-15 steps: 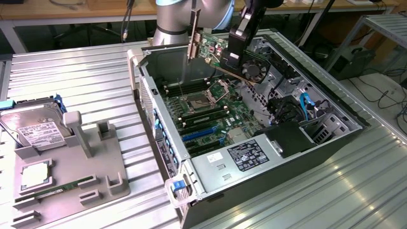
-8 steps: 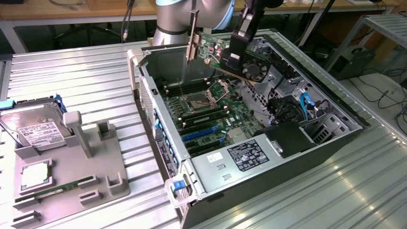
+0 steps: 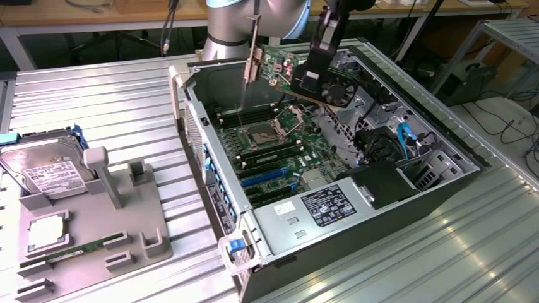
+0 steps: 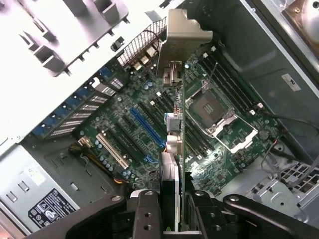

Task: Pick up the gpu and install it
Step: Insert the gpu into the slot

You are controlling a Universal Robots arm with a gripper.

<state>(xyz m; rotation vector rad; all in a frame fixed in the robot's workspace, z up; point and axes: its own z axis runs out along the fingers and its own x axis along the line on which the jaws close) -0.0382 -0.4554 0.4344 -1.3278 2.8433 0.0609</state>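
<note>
No readable text, power supply label [image 3: 327,206] illegible

My exterior camera sits high and off the arm. It looks obliquely down across the table [image 3: 101,95] from a fair way back, with the open computer case [image 3: 379,246] mid-frame. My wrist camera rides just behind the jaws and stares along them straight into the case, very close. Both views share the motherboard [image 3: 269,154], its CPU socket [image 3: 261,134], the blue slots [image 3: 265,178] and the gpu [image 3: 286,66] clamped in the jaws.
</note>
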